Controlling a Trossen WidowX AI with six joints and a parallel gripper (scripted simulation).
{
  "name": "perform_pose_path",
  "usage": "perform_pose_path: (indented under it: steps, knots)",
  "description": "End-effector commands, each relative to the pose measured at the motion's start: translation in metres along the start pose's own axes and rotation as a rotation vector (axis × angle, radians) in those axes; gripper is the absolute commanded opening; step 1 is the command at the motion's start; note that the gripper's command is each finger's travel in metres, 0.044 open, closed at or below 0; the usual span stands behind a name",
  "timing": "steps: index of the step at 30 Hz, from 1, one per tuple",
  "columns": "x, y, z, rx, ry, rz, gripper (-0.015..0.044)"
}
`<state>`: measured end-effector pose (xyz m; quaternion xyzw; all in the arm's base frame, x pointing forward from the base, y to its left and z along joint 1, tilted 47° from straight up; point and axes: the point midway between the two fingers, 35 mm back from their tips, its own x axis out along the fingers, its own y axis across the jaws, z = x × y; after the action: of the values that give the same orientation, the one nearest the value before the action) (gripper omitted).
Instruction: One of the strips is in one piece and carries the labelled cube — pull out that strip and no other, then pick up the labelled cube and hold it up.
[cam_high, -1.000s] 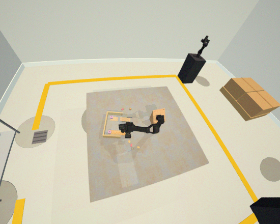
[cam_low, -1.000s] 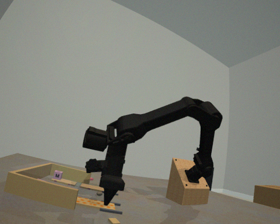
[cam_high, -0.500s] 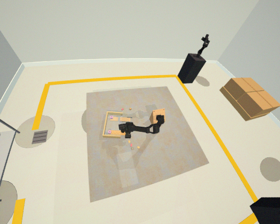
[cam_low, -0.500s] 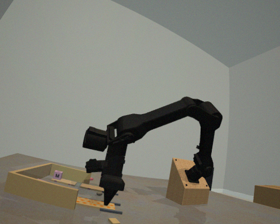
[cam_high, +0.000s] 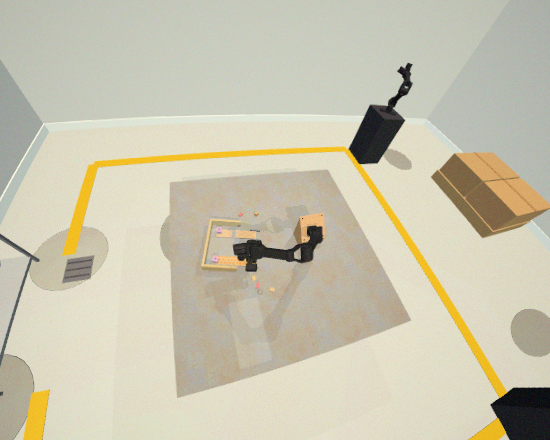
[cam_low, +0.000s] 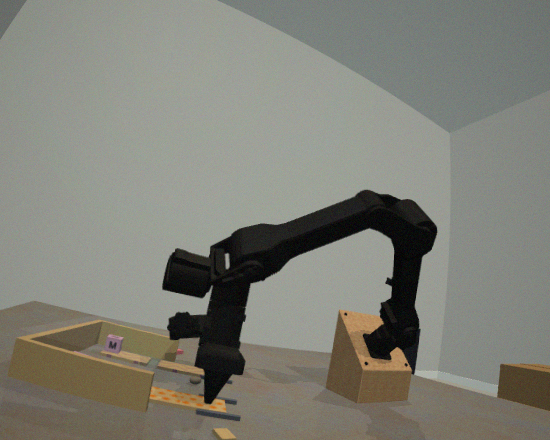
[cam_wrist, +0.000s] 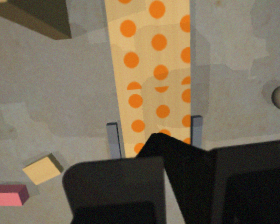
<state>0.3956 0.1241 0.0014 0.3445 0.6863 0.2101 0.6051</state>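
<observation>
Closed, empty gripper (cam_low: 215, 397) pressed its tips onto the orange-dotted strip (cam_wrist: 150, 75) just outside the wooden frame (cam_low: 80, 370).

Top view high and far, exterior low, wrist camera close, downward.

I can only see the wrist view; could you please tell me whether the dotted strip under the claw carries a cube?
Observer: Yes. The top view shows a pink cube at the far end of the dotted strip, inside the wooden frame.
Operator: Is there another strip?
Observer: Yes, a second strip lies parallel, carrying a second cube.
Operator: Does the claw touch the strip?
Observer: In the exterior view the shut claw meets its near end, outside the frame.
</observation>
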Motion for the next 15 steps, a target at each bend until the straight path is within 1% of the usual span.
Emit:
perform_pose_path:
  steps: [1,15]
  knots:
    - [0.002,0.001,0.0,-0.001,0.0,0.002,0.0]
    - [0.002,0.0,-0.021,0.0,0.001,0.002,0.0]
